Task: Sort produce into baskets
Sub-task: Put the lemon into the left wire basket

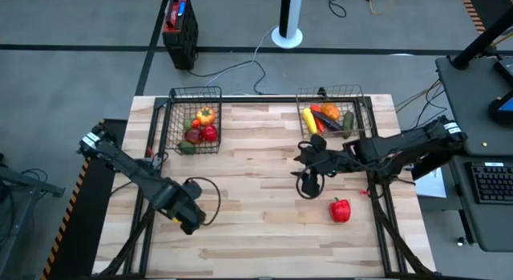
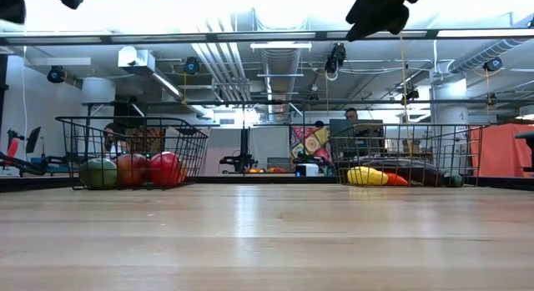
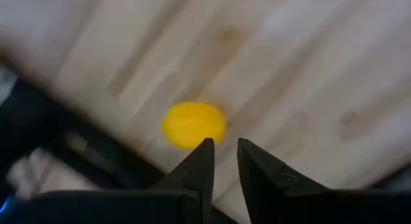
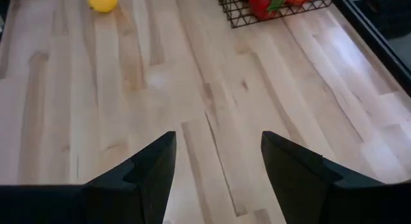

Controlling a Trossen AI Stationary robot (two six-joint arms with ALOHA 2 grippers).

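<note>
With fingers pressed together, the left gripper (image 3: 221,153) is hovering over a lemon (image 3: 193,124) at the table's (image 1: 256,232) near left, while the right gripper (image 4: 217,161), fingers spread and empty, is hanging near the right basket (image 1: 330,94), a red pepper (image 1: 341,209) lying nearby.

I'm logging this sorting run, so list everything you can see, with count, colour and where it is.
Baskets: two, dark wire, at the table's far edge: left basket, right basket.
Left basket produce: orange piece, red pieces, green piece.
Right basket produce: yellow piece, orange, red and dark pieces beside it.
Red pepper: one, loose on the table's right near side.
Lemon: one, yellow, beneath the left claw.
Table: one, light wood.
Box: one, black and red, on the floor behind.
Left claw: shut, empty.
Right claw: open, empty, mid-table.
</note>
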